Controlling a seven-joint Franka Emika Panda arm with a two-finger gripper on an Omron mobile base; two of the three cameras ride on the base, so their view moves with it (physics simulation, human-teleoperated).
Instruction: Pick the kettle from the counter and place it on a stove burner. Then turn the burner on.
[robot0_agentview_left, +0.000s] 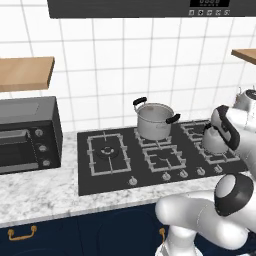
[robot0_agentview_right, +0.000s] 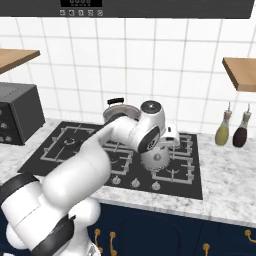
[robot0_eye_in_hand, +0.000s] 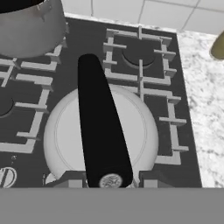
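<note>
The kettle (robot0_eye_in_hand: 103, 135) is over the front right burner (robot0_eye_in_hand: 170, 131) of the cooktop, near the right end of the worktop (robot0_agentview_left: 40, 192). The jaws of the gripper (robot0_eye_in_hand: 109, 178) seem to grip its black handle (robot0_eye_in_hand: 100, 127). To place it well, the arm should lower it straight, centred on the grate, well apart from the steel pot (robot0_agentview_left: 154, 120), then release.

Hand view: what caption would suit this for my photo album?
Looking down on the kettle, its black handle between the pincer tips, above the stove's grates.
</note>
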